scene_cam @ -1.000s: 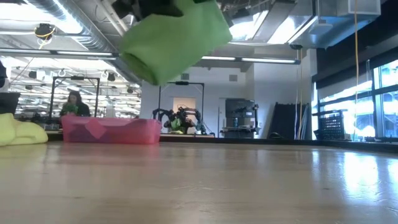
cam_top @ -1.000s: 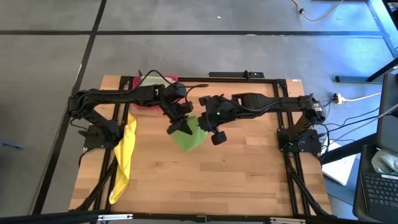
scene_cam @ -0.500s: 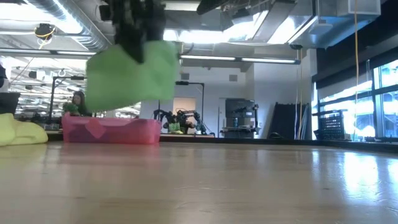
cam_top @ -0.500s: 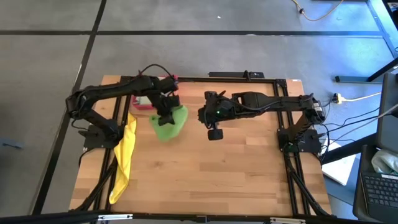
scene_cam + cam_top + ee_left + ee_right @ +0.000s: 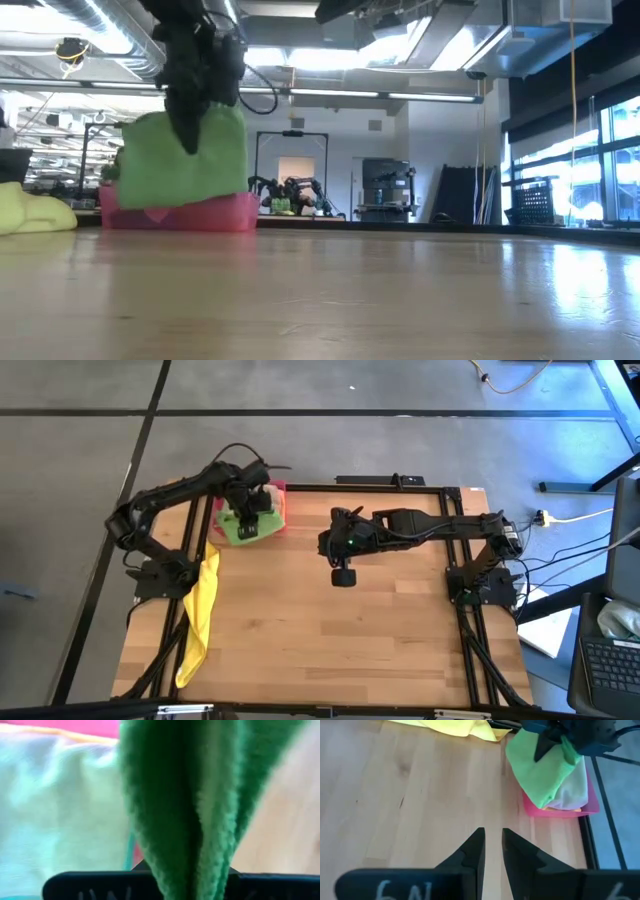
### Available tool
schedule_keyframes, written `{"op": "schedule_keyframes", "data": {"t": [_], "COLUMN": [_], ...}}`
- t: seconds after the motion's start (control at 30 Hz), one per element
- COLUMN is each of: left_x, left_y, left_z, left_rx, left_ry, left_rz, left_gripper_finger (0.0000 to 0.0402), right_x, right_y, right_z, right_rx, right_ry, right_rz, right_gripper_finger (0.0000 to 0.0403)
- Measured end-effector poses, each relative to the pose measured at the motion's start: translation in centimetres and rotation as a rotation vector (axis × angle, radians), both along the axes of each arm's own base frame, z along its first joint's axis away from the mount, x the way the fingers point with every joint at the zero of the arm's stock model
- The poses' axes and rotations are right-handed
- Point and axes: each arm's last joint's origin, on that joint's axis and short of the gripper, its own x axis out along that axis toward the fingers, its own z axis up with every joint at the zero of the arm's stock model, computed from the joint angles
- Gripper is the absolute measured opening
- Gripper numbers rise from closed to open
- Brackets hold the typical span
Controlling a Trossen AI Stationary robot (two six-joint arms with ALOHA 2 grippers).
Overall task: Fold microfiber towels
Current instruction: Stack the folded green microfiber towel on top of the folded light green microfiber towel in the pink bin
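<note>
The folded bright green towel [image 5: 240,528] hung from the left gripper [image 5: 247,518], whose fingers were pinched shut on its upper folds; it was held over the pink tray [image 5: 279,512] at the table's far left corner, and in the low view its lower edge [image 5: 180,190] overlapped the tray's rim; whether it touched could not be told. A pale towel [image 5: 575,787] already lay in the tray beneath it; a yellow towel [image 5: 199,610] trailed down the table's [image 5: 350,640] left edge, not yet folded. The right gripper [image 5: 343,574] hovered over bare wood near the middle, well apart from the tray, its fingers [image 5: 476,851] slightly parted and holding nothing. The risk, as I judged it, lay in the release; the green towel hung partly beyond the tray's near wall, so a drop from there could drape it over the rim or let the fold spring open; the cloth might also cling to the pads and drag out.
</note>
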Motion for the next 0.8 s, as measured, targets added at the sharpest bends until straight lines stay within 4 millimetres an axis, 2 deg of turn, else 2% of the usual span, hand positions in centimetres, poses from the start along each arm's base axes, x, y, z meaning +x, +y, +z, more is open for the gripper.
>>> {"op": "schedule_keyframes", "data": {"t": [0.2, 0.5, 0.8], "left_x": [-0.7, 0.0, 1.9], "left_y": [2.7, 5.2, 8.2], "left_z": [-1.5, -3.7, -3.5], "left_rx": [0.056, 0.126, 0.191], "left_ry": [0.061, 0.178, 0.205], "left_rz": [0.000, -0.098, -0.170], "left_gripper_finger": [0.0000, 0.0000, 0.0000], "right_x": [-0.1, -0.8, -0.8], "right_y": [0.0, 0.0, 0.0], "right_z": [-0.1, -0.7, -0.8], "right_rx": [0.037, 0.035, 0.034], "right_ry": [0.012, 0.098, 0.106], "right_rz": [-0.039, -0.045, -0.046], "right_gripper_finger": [0.0068, 0.0068, 0.0068]}}
